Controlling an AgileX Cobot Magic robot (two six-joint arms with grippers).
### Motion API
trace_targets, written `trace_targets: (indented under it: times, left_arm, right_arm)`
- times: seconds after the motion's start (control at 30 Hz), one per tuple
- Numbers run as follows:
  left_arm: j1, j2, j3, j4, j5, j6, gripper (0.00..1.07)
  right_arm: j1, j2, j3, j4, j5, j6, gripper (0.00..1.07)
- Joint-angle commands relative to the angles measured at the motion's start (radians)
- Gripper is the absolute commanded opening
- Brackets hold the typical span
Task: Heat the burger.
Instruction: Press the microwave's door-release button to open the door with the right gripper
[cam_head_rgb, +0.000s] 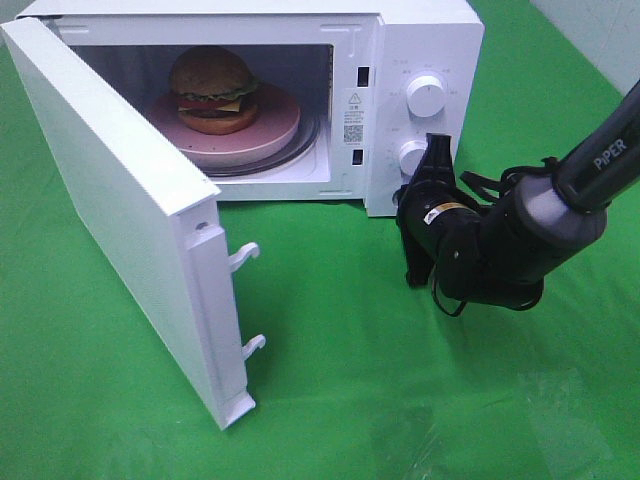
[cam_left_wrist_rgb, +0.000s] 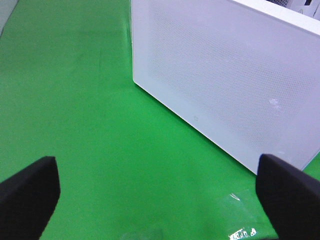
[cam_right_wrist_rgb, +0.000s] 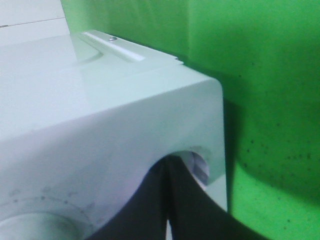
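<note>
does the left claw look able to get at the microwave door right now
Probably yes: the left claw is open and faces the outside of the door, with only bare green cloth between them.

The one word I can read is "PiPER", in white letters along the dark upper link of the right arm (cam_head_rgb: 590, 165). On the microwave (cam_head_rgb: 420, 40), the front frame beside the oven opening carries a small white sticker (cam_head_rgb: 353, 115) with a warning triangle, a few lines of print too fine to read, and a square code beneath. Faint marks ring the upper dial (cam_head_rgb: 426, 95) and the lower dial (cam_head_rgb: 412, 157), none of them legible. The door (cam_left_wrist_rgb: 225, 75) has one tiny mark near its lower edge, also unreadable.
</note>
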Motion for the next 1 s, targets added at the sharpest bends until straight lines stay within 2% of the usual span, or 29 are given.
trace_targets:
  times: [0.03,0.2,0.4,0.67,0.83,0.87,1.0]
  left_arm:
    - [0.001,-0.018,0.004,-0.002,-0.007,-0.004,1.0]
    - [0.001,-0.018,0.004,-0.001,-0.007,-0.004,1.0]
    - [0.001,-0.018,0.004,-0.001,-0.007,-0.004,1.0]
    - [0.001,-0.018,0.004,-0.001,-0.007,-0.004,1.0]
    - [0.001,-0.018,0.004,-0.001,-0.007,-0.004,1.0]
    - [0.001,-0.018,0.004,-0.001,-0.007,-0.004,1.0]
    - [0.001,-0.018,0.004,-0.001,-0.007,-0.004,1.0]
  right_arm:
    - [-0.022,-0.051,-0.019,-0.014,-0.146,0.02,0.0]
    - [-0.011,-0.103,0.023,-0.097,-0.017,0.055,0.0]
    - [0.012,-0.16,0.081,-0.094,0.049,0.044,0.0]
    - [0.013,-0.287,0.168,-0.202,0.259,0.019,0.01]
    - [0.013,-0.367,0.188,-0.255,0.372,-0.071,0.02]
    - [0.013,-0.401,0.188,-0.274,0.446,-0.125,0.03]
    - [0.013,-0.448,0.188,-0.274,0.537,-0.241,0.03]
